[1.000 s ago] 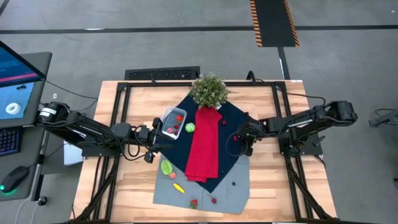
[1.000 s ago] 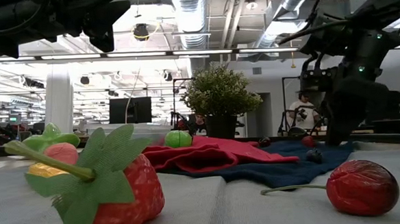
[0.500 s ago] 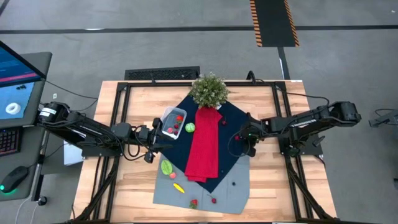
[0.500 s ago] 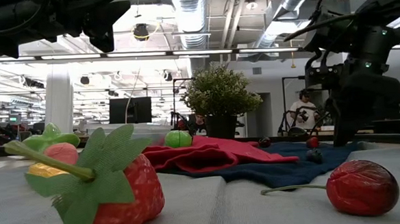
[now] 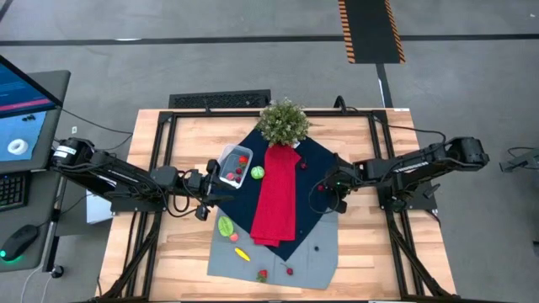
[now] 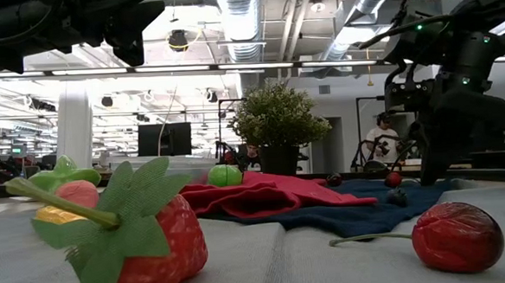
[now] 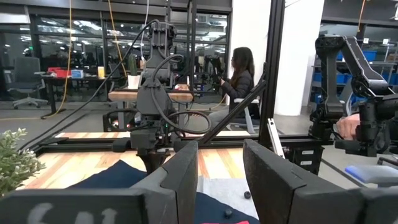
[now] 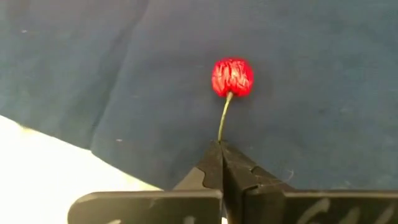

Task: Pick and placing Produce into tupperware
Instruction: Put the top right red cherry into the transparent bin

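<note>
Over on the left, left gripper [image 5: 205, 196] stretched out high above the wood table [image 5: 362, 252], parked just beside the tupperware [image 5: 235, 164], fingers [image 7: 180, 177] parted with a clear gap and nothing in between. Inside that clear tub, a few reddish pieces, hard to tell exactly what; right next to it on the navy cloth [image 5: 313, 156], a green round fruit [image 5: 257, 172]. Further toward the near edge, on the grey mat [image 5: 316, 261]: a green leafy piece [image 5: 225, 226], a yellow one [image 5: 242, 254], a strawberry [image 5: 262, 274] and a small red berry [image 5: 289, 271]. Down the middle, red cloth strip [image 5: 276, 195] draped over the navy, potted plant [image 5: 283, 120] at its far end. Over on the right, right gripper [image 8: 221, 148] reaching in from the side and angled down at the navy cloth's edge, fingers pressed tight together, pinching the stem of a cherry [image 8: 232, 77]. Cherry itself sitting just ahead of the fingertips, over the navy cloth, well apart from the tupperware on the other side of the red strip.
</note>
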